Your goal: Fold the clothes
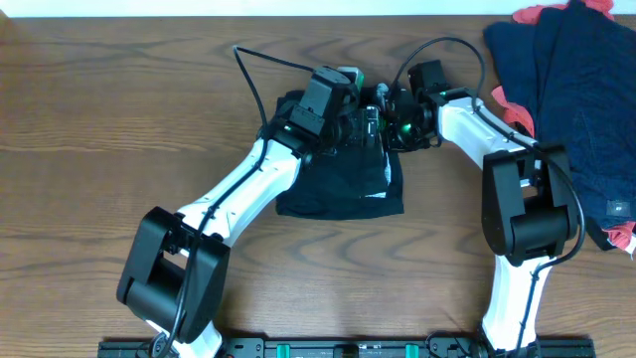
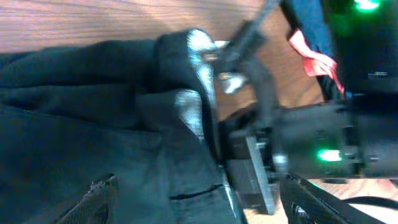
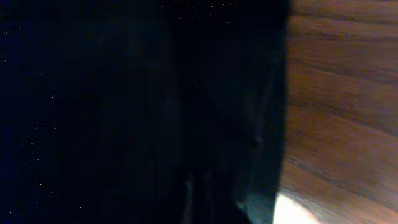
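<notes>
Since the shorts point(image 1: 338, 199) lie folded well left of the clothes pile point(image 1: 576, 89), fold's prob. only half done. Left gripper point(image 1: 363, 124) is open above the shorts and right gripper point(image 1: 388, 104) is nearly shut at the waistband point(image 2: 198, 50), but you can't tell the right's hold. Flattening + final fold remain.

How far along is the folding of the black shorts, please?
Done: the black shorts lie folded into a compact shape. In hand: the left gripper is open above them and the right gripper is nearly shut at their waistband edge, its grip unclear. Left: flattening this fold; the navy garments top right lie heaped.
</notes>
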